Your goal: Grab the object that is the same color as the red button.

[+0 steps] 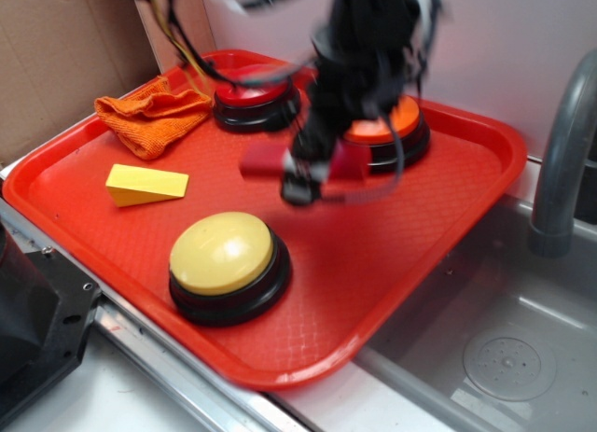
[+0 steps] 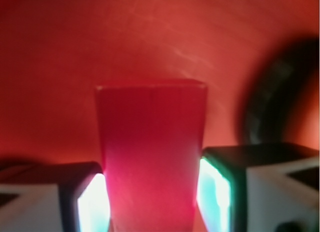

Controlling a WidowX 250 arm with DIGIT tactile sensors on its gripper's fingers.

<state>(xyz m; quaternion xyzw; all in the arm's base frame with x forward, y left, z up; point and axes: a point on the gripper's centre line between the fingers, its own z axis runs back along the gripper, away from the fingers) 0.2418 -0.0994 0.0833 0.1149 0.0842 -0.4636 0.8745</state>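
We are seeing no brand, label or readable writing in either view. Counting things on the red tray [image 1: 438,208]: three dome buttons, one yellow wedge block [image 1: 145,184], one orange cloth [image 1: 152,118] and one red block [image 1: 270,159].

The red button [image 1: 256,89] is sitting at the upper centre of the exterior frame, the orange button [image 1: 399,126] to its right, largely hidden by the blurred arm, and the yellow button [image 1: 224,257] in the lower centre. The cloth is lying in the upper left, the wedge just below it.

The end effector [image 2: 152,197] is clamping the red block [image 2: 150,152] between its two pads [image 2: 212,192] in the wrist view. In the exterior view the block is sticking out leftward near the frame's centre, between the red and orange buttons; we cannot tell whether it is touching the tray. A grey sink [image 1: 504,348] is filling the lower right.
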